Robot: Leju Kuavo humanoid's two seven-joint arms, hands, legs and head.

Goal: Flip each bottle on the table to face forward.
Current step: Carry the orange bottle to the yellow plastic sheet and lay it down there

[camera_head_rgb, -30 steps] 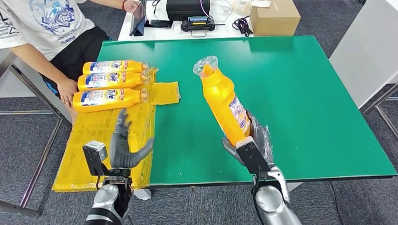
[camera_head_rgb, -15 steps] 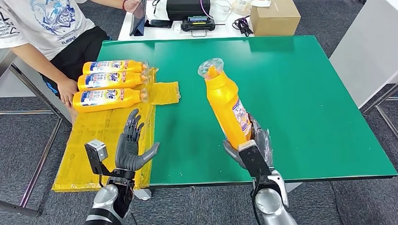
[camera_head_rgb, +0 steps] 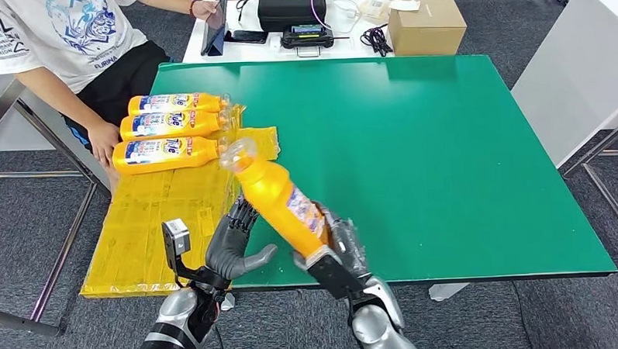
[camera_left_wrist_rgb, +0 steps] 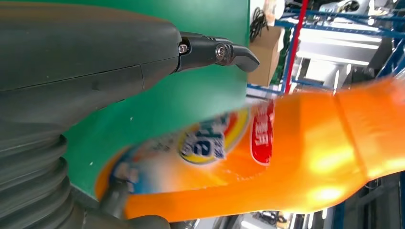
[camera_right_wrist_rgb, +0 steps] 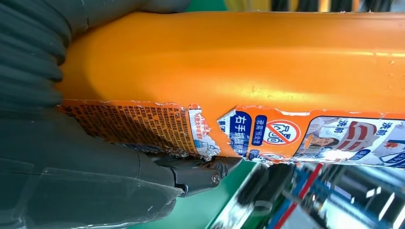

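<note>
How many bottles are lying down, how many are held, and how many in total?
Orange detergent bottles lying on the yellow sheet: 3
Orange detergent bottle held by the right hand: 1
Total: 4

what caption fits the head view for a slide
Right hand carries an orange detergent bottle toward the open left hand, three labelled bottles lying on yellow sheeting.

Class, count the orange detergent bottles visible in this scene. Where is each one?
4. Three detergent bottles lie side by side on the yellow sheet at the table's left; the right robot hand holds the fourth bottle above the green table.
</note>
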